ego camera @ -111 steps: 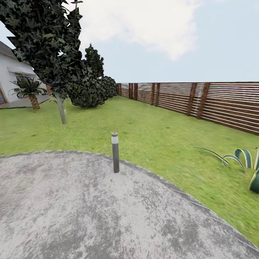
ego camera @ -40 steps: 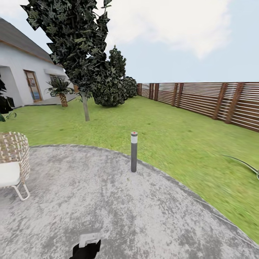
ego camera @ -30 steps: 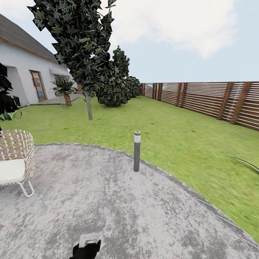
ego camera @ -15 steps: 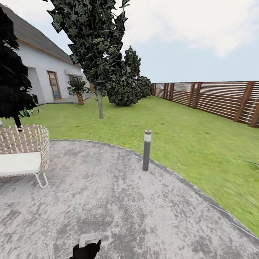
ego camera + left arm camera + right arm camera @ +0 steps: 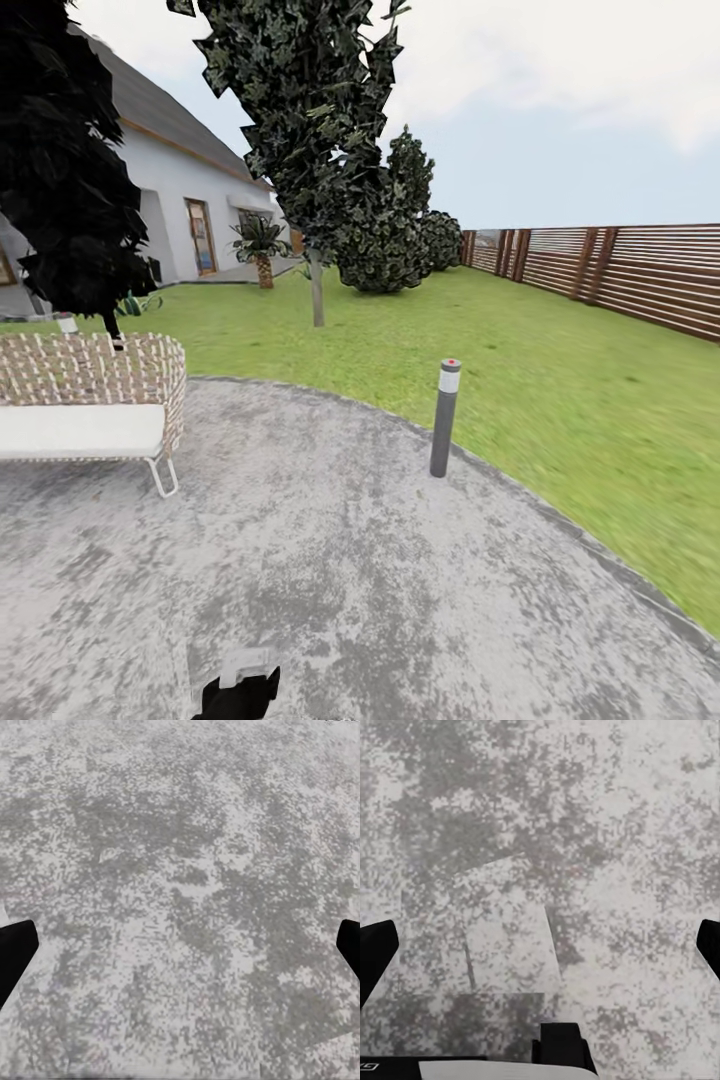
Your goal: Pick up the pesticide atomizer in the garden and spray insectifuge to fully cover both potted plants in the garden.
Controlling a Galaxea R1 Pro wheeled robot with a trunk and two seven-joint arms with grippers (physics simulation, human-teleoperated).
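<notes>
I am in the garden, standing on the round grey gravel patio (image 5: 330,560), with green lawn (image 5: 540,370) beyond it. The pesticide atomizer and the potted plants are out of view. In the left wrist view my left gripper (image 5: 180,949) is open over bare gravel, its dark fingertips (image 5: 13,952) at the picture's two sides with nothing between them. My right gripper (image 5: 540,949) is open too, over gravel, with its fingertips (image 5: 375,956) wide apart.
A grey bollard lamp (image 5: 445,417) stands at the patio's edge. A wicker bench (image 5: 95,400) with a white cushion sits to the left. Behind are a tree (image 5: 315,150), dark bushes (image 5: 385,250), a white house (image 5: 190,215) and a brown slatted fence (image 5: 630,275).
The camera has turned to the left: the bollard has slid right in the picture, and the bench and house have come further into view. The striped-leaf plant has left the picture.
</notes>
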